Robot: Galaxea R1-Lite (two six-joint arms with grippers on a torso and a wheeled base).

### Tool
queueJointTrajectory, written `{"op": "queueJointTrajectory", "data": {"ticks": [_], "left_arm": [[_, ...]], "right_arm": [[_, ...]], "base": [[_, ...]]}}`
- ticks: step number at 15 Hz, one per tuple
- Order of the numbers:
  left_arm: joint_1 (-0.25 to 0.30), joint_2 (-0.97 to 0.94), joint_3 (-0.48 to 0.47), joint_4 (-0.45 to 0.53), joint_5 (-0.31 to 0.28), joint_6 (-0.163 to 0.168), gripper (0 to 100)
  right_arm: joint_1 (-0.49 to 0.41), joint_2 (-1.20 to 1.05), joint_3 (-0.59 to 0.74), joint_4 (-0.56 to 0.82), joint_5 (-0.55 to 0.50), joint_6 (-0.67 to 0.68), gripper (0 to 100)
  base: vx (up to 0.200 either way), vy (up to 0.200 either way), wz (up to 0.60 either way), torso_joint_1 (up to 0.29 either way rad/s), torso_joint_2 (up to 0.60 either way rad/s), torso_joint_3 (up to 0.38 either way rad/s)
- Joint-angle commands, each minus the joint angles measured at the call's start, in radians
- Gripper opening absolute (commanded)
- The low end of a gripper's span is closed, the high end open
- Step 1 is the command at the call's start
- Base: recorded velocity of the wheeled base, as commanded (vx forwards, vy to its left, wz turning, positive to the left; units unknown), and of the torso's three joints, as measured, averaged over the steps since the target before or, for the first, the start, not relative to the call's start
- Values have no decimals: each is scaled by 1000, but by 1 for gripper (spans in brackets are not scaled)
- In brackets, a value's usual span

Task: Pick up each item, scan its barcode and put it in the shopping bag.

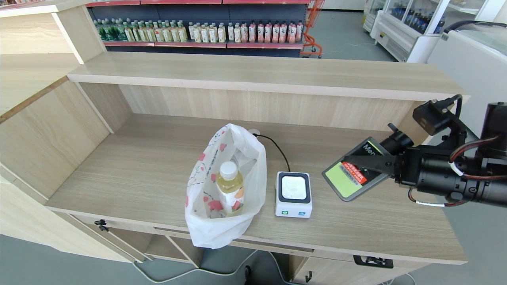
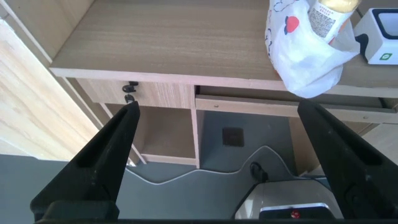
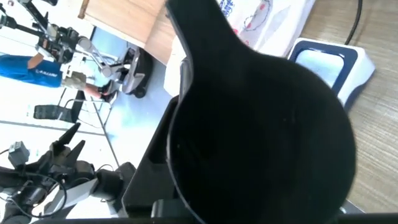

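A white shopping bag (image 1: 225, 186) with a red pattern stands open on the wooden counter (image 1: 150, 174), with a yellow drink bottle (image 1: 229, 184) upright inside. Just right of it sits the white barcode scanner (image 1: 293, 194), window facing up. My right gripper (image 1: 376, 163) is shut on a flat black-and-green box (image 1: 350, 172), held tilted in the air right of the scanner and above the counter. My left gripper (image 2: 219, 109) is open and empty, raised in front of the counter's front edge, with the bag (image 2: 298, 50), bottle (image 2: 329, 15) and scanner (image 2: 382, 34) beyond it.
A black cable (image 1: 277, 148) runs from the scanner toward the counter's back wall. A raised ledge (image 1: 257, 75) borders the back and a wooden side panel (image 1: 47, 134) the left. Drawers and open cubbies (image 2: 168, 130) lie under the counter. Shelves of bottles (image 1: 198, 31) stand far behind.
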Motion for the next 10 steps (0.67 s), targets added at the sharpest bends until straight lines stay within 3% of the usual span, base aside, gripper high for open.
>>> {"op": "queueJointTrajectory", "data": {"ticks": [1,5,10], "left_arm": [[0,0,0,0,0,1,100],[0,0,0,0,0,-1,100],[0,0,0,0,0,3,100]], "right_arm": [[-14,56,-6,-1,-9,-50,0],[-23,183,-60,-1,-162,-120,0],[-20,247,-134,-1,-193,-117,0]], "base": [[0,0,0,0,0,0],[0,0,0,0,0,0],[0,0,0,0,0,0]]}}
